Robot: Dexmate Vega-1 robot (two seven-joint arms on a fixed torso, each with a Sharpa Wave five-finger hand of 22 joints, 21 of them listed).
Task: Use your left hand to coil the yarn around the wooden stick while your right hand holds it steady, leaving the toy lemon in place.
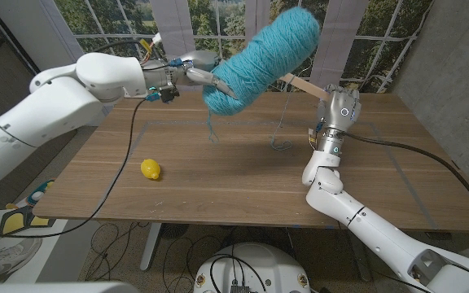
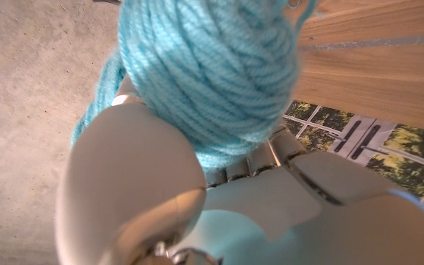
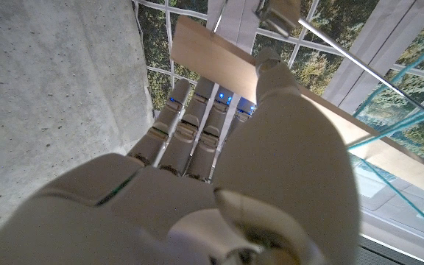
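Above the far part of the wooden table [image 1: 243, 183], the left hand [image 1: 206, 80] holds the big skein of turquoise yarn [image 1: 260, 59] in the air, its fingers closed around it. A thin strand [image 1: 282, 122] hangs from it to the table. The right hand [image 1: 338, 110] grips the wooden stick [image 3: 219, 62], which is tilted. The toy lemon [image 1: 151, 169] lies near the front left edge, well apart from both hands.

Looks like a lab or test room: a bare concrete wall [image 1: 450, 49], a wood table [image 1: 243, 183] on a plain frame, loose cables [image 1: 112, 240] on the floor, big paned windows [image 1: 104, 24] facing trees.
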